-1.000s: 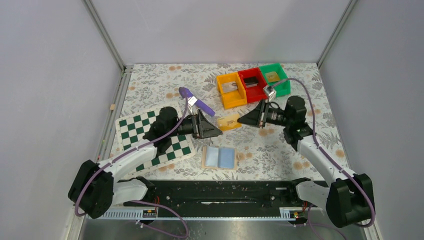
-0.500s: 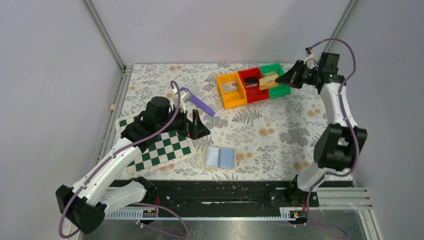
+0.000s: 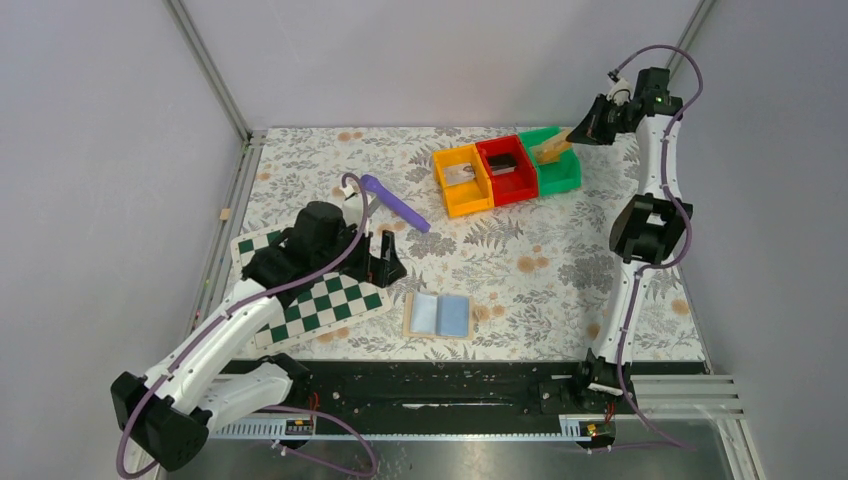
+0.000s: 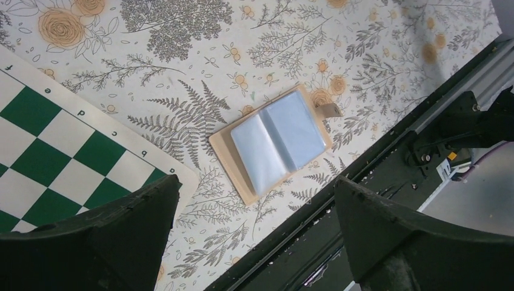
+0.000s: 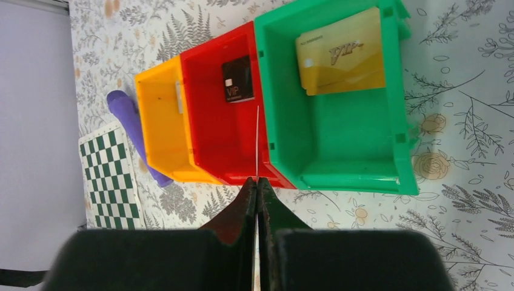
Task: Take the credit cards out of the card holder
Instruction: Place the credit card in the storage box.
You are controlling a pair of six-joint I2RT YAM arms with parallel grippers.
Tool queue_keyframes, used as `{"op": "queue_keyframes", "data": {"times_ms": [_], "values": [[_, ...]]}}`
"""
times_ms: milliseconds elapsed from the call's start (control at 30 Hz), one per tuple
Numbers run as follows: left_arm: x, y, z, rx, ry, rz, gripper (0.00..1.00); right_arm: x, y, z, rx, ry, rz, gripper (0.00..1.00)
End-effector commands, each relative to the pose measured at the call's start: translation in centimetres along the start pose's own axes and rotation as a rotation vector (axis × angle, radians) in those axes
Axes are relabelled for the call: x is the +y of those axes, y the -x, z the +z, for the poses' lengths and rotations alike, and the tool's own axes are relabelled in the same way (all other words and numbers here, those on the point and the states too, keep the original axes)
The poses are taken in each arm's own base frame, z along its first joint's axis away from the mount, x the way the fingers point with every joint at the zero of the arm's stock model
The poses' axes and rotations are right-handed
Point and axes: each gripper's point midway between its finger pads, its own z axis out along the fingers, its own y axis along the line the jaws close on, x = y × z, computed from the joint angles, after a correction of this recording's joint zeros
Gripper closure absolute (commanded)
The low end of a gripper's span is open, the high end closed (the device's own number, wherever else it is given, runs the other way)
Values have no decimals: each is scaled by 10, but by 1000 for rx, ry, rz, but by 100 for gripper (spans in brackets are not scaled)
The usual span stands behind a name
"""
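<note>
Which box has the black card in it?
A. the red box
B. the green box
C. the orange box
A: the black card lies flat on the floor of the red box. That box sits between the orange box and the green box, and the green one has a gold card in it instead.

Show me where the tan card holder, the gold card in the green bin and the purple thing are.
card holder (image 4: pixel 257 153): left wrist view, on its left blue panel.
gold card (image 5: pixel 342 54): right wrist view, middle of its face.
purple thing (image 3: pixel 398 206): top view, middle of its shaft.
</note>
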Motion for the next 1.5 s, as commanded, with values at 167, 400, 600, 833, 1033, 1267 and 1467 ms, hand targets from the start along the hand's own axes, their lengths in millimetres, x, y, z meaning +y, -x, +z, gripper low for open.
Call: {"op": "queue_keyframes", "data": {"times_ms": [167, 400, 600, 833, 1033, 1267, 1467], "values": [[10, -1, 12, 25, 36, 10, 1, -17, 1, 27, -15, 51, 9, 100], [13, -3, 17, 43, 45, 0, 1, -28, 8, 43, -49, 51, 11, 100], [18, 16, 11, -23, 104, -24, 1, -1, 16, 7, -90, 36, -58, 100], [-18, 64, -7, -150, -22, -33, 3, 98, -25, -47, -75, 218, -111, 100], [-49, 79, -4, -125, -177, -85, 11, 189, -106, -80, -72, 456, -141, 100], [-97, 97, -8, -101, -489, -140, 27, 283, -199, -114, 16, 715, -208, 100], [-102, 91, -4, -104, -561, -154, 25, 320, -243, -142, 35, 872, -213, 100]]}}
